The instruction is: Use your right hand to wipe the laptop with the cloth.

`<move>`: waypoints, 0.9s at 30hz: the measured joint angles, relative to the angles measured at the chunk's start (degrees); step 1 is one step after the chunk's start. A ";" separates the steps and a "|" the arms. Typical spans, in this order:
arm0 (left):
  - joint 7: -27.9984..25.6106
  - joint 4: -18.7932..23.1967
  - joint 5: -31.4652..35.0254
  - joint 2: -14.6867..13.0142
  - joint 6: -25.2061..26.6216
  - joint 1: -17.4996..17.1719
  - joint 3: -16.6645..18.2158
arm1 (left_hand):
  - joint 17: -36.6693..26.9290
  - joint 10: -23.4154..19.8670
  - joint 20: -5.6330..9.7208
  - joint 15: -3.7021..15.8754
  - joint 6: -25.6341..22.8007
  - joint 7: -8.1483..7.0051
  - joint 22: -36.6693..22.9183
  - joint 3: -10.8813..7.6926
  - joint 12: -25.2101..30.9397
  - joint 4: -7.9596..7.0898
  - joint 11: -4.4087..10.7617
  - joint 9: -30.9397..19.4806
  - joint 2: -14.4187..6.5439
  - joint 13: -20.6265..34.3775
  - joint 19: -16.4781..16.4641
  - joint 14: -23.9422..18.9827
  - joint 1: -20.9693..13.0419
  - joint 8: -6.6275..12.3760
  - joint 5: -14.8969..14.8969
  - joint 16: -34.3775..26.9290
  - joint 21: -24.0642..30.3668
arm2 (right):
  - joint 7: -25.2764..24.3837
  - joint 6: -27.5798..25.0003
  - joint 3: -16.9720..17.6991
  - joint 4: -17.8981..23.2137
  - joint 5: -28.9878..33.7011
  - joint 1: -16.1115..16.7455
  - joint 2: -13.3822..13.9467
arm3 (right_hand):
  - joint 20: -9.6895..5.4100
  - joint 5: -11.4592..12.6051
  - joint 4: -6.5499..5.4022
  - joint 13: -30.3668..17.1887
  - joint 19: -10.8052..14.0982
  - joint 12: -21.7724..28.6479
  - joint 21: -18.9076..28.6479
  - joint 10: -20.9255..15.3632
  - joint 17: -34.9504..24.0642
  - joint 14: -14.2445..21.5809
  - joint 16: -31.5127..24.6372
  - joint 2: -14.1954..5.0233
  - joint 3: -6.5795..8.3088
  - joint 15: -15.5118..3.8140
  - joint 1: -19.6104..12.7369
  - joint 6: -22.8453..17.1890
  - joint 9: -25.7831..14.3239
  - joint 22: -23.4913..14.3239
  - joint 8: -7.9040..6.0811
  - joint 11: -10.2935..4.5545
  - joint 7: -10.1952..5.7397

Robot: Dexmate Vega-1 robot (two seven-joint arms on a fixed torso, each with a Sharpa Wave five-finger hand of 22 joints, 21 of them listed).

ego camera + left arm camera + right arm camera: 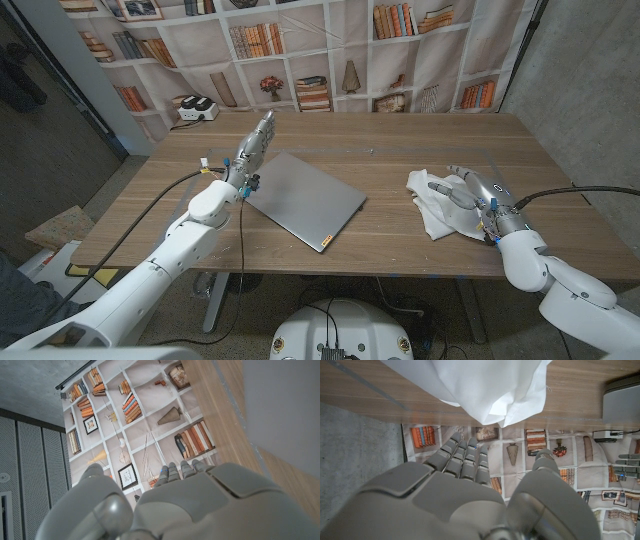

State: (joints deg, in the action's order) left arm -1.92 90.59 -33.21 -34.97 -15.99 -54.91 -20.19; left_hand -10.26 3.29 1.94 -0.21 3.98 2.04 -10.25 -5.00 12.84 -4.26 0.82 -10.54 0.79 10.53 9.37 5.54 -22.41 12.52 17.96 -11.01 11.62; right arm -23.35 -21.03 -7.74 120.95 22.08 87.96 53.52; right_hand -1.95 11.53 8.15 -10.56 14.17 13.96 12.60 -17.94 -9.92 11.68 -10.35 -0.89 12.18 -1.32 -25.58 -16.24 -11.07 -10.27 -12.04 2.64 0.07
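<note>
- Laptop [305,200]: closed, lying flat at an angle on the wooden table [400,140], left of centre, lid exposed for wiping.
- Cloth [440,205]: white, crumpled on the table well right of the laptop, within the right hand's reach.
- Right hand [478,197]: over the cloth, fingers spread; it does not grip the fabric.
- Left hand [253,148]: fingers extended, holding nothing, just beside the laptop's far left edge, perhaps to steady it.
- Containers: none visible.

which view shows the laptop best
The head view: the whole closed laptop lies on the table beside the left hand. The right wrist view catches only one grey corner; the left wrist view shows just a blurred grey surface, maybe its lid.
</note>
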 measured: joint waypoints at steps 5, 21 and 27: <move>0.06 -0.38 0.12 0.16 0.16 0.67 -0.21 | 0.00 -0.20 0.00 0.00 -0.53 0.09 0.00 0.00 0.00 0.00 0.20 0.00 -0.53 0.00 0.00 0.00 -0.53 0.00 -0.43 0.00 0.00 | 0.68 -2.80 -1.51 -0.02 0.63 -0.99 0.69 | -0.23 0.00 0.24 0.00 0.24 -0.70 0.00 1.04 0.06 -0.82 0.00 -0.07 0.24 0.81 -1.22 1.06 0.00 0.00 0.63 0.62 0.86; 0.85 -2.03 -0.01 0.42 0.37 1.97 -0.31 | 0.00 -0.40 -0.01 0.00 -0.71 -0.10 0.00 0.24 0.00 0.24 0.39 0.00 -0.53 0.00 -0.01 0.00 -0.52 0.00 -0.45 -0.01 0.00 | 4.11 -10.87 -8.54 0.65 1.08 -6.35 3.52 | -0.32 0.00 0.71 0.01 0.33 -2.04 -0.73 3.88 -0.10 -2.36 0.00 0.48 0.24 1.32 -2.98 4.71 0.00 0.00 1.46 0.87 2.07; 1.48 -2.81 -0.31 0.59 0.20 2.26 -0.31 | 0.00 -0.40 -0.01 0.00 -0.71 -0.10 0.00 0.24 0.00 0.24 0.39 0.00 -0.52 0.00 -0.02 0.00 -0.52 0.00 -0.45 -0.01 0.00 | 5.07 -13.54 -11.21 0.82 0.87 -8.36 4.29 | -0.11 0.00 0.71 0.01 0.09 -2.12 -0.78 4.52 -0.10 -2.66 0.00 0.79 0.24 1.65 -3.28 5.15 0.00 0.00 1.46 0.83 1.89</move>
State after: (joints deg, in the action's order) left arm -0.44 87.77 -33.51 -34.37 -15.79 -52.65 -20.50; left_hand -10.26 2.89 1.93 -0.21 3.27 1.95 -10.25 -4.76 12.84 -4.02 1.21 -10.54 0.26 10.52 9.35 5.54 -22.93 12.52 17.51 -11.02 11.62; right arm -18.29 -34.58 -18.95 121.77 22.95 79.60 57.81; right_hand -2.06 11.53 8.86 -10.54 14.27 11.84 11.82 -13.41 -10.02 9.02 -10.35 -0.10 12.42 0.33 -28.86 -11.09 -11.06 -10.26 -10.58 3.47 1.96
